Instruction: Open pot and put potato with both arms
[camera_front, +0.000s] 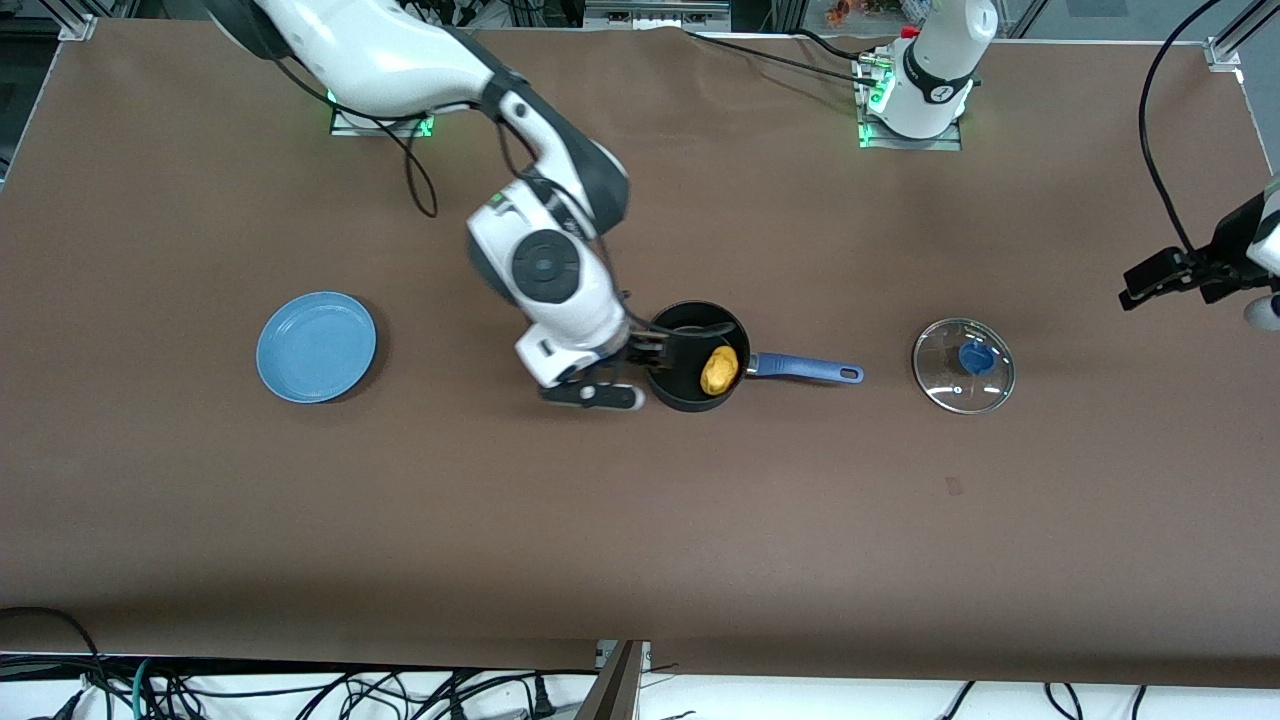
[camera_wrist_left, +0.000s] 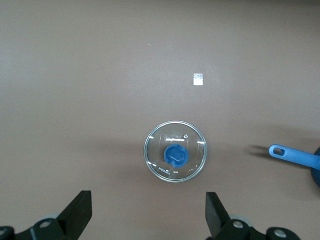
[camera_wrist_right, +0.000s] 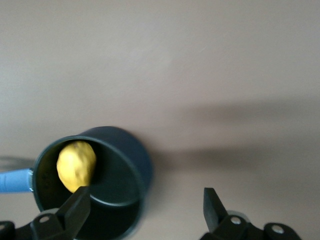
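Resting inside the pot (camera_front: 697, 370), against the wall nearest the blue handle (camera_front: 805, 369), the potato (camera_front: 719, 370) looks delivered, so the task appears to be at its closing step. The right claw (camera_wrist_right: 145, 207) hangs over the pot's rim on the side toward the right arm's end of the desk (camera_front: 640, 540), its fingers spread wide and pinching nothing. The lid (camera_front: 964, 365) lies flat on the desk, well apart from the pot, toward the left arm's end. The left claw (camera_wrist_left: 149, 212) hovers high over the lid, fingers likewise spread and empty; that arm is moving slowly. What remains, I judge, is for the right arm to lift straight clear without clipping the rim.

The pot is a round, matte black saucepan with a long straight handle. The potato is lumpy, oval and yellow-orange, with a dull skin. The lid is clear glass with a steel rim and a blue knob (camera_wrist_left: 175, 155). A smooth light-blue plate (camera_front: 316, 347) sits toward the right arm's end.
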